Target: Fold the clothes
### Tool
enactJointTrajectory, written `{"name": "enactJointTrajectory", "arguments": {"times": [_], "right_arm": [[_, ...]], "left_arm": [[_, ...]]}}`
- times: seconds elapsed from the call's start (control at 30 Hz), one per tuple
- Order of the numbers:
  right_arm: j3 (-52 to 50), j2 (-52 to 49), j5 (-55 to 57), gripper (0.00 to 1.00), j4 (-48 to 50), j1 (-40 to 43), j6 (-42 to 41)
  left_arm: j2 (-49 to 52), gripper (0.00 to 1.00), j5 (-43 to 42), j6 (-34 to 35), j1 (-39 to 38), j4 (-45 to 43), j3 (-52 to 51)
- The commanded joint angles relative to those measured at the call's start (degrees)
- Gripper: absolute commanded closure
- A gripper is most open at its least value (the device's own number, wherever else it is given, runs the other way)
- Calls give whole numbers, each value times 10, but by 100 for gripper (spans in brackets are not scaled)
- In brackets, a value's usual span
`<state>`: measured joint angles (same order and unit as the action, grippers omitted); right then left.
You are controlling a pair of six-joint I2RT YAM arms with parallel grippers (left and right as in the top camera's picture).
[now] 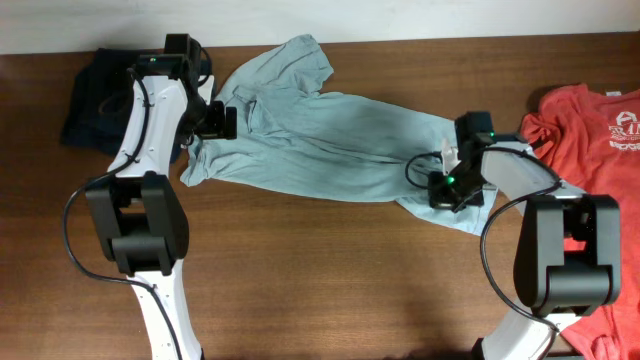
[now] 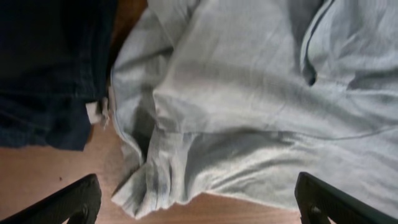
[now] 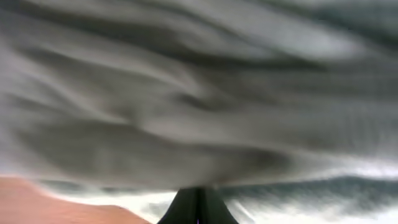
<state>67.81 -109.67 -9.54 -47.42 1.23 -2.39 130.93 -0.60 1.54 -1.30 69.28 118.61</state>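
The red shirt (image 1: 590, 125) at the worktop's (image 1: 330, 270) right edge is seen only from overhead. Its own wrist view shows the right hand (image 3: 198, 205) clenched, pinched on the right end of the grey shirt (image 1: 320, 135). The left hand (image 1: 215, 120) is held spread wide, released, above the left end. The grey shirt is laid lengthwise left to right across the far half.
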Motion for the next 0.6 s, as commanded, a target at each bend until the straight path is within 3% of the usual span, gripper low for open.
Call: {"name": "enactJointTrajectory", "arguments": {"times": [0.0,0.33,0.57], "right_arm": [[-20,2,65,96,2,0,-26],[-40,2,198,96,-36,24,-31],[-38,2,199,96,-6,57,-24]], "left_arm": [[4,1,4,6,3,-2,-5],[4,1,2,6,3,-16,-5],[4,1,-33,2,0,-15,-5]]}}
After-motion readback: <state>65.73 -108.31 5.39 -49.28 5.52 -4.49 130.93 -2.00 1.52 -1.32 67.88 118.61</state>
